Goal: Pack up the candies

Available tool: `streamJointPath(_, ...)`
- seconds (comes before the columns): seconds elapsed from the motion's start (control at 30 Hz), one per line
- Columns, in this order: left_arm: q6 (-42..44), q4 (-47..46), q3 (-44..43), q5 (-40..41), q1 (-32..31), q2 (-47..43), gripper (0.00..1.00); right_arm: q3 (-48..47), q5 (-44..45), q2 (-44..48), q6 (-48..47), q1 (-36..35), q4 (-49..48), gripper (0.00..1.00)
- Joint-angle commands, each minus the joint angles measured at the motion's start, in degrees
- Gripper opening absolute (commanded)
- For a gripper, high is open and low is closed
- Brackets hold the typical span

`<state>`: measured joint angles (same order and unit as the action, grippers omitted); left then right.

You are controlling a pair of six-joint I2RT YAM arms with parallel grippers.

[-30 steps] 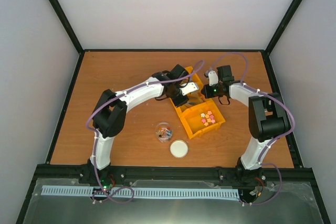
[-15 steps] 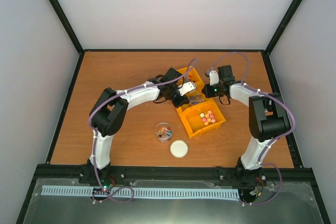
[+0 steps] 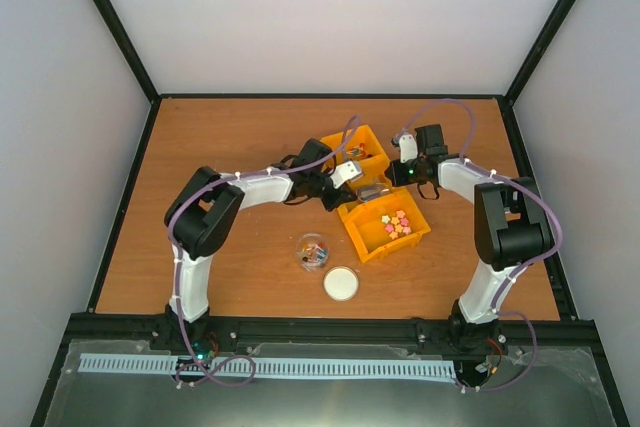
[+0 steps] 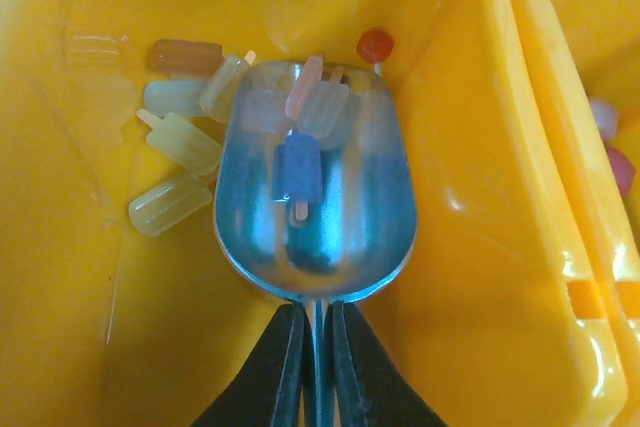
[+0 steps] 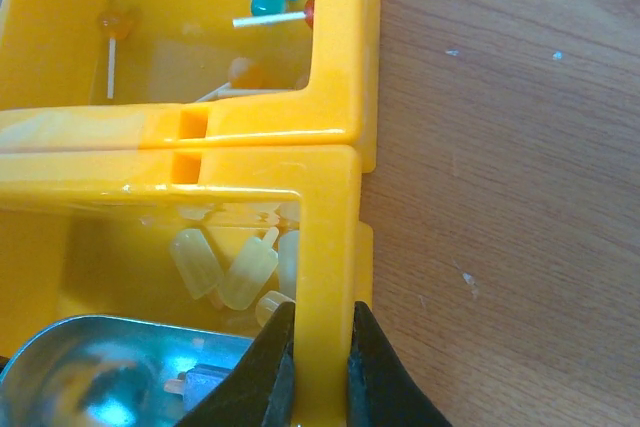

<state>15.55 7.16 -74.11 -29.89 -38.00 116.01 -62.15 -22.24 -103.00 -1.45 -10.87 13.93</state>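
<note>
A robotics lab test cell: plain white panels [image 3: 330, 17] in a black frame [image 3: 111, 22] enclose a wooden surface [image 3: 230, 137], with two arms [image 3: 200, 222] bolted at 6 o'clock.

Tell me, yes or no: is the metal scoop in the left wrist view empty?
No, the metal scoop has several popsicle-shaped candies lying in its bowl, a blue one among them.

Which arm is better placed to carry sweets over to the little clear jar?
Left. The left pincer grips the metal scoop, with candies lying in it, inside the yellow bin. The right pincer is clamped on the bin's wall, probably steadying it.
</note>
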Motion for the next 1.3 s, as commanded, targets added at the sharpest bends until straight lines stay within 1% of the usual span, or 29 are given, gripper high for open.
streamJointPath(0.0, -0.8, -12.4, 4.5, -6.4, -0.2, -1.7, 0.01, 0.8, -5.1, 2.8, -0.3, -1.7, -0.9, 0.03)
streamJointPath(0.1, -3.1, -18.9, 8.9, -8.4, 1.6, -3.4, 0.01, 1.2, -5.2, 3.8, -0.8, -1.3, -1.1, 0.03)
streamJointPath(0.2, -4.4, -22.8, 12.1, -10.1, 3.4, -4.7, 0.01, 1.4, -5.1, 3.7, -1.1, -0.9, -0.9, 0.03)
streamJointPath(0.33, -4.1, -25.9, 14.9, -11.5, 4.9, -5.9, 0.01, 1.4, -6.0, 3.4, -1.3, -0.5, -0.9, 0.03)
streamJointPath(0.57, -0.6, -28.1, 18.7, -12.2, 5.6, -8.8, 0.01, 1.4, -5.5, 3.5, -1.6, 0.2, -0.8, 0.03)
streamJointPath(0.7, -1.7, -30.8, 20.3, -12.8, 6.6, -9.7, 0.01, 1.5, -6.1, 3.5, -1.5, 1.0, -0.9, 0.03)
streamJointPath(0.87, -5.3, -36.4, 22.1, -14.8, 7.8, -10.1, 0.01, 1.7, -6.5, 3.7, -1.7, 1.2, -1.1, 0.03)
streamJointPath(1.13, -0.9, -35.1, 23.8, -13.1, 7.8, -14.1, 0.01, 2.6, -5.4, 5.1, -1.9, 1.2, -2.2, 0.03)
streamJointPath(1.2, 0.8, -32.6, 23.2, -11.8, 7.8, -15.0, 0.01, 2.8, -5.2, 5.2, -2.0, 1.2, -2.3, 0.03)
streamJointPath(1.27, 2.0, -27.3, 21.2, -10.2, 7.8, -15.8, 0.01, 2.7, -4.6, 5.3, -1.9, 1.2, -2.4, 0.03)
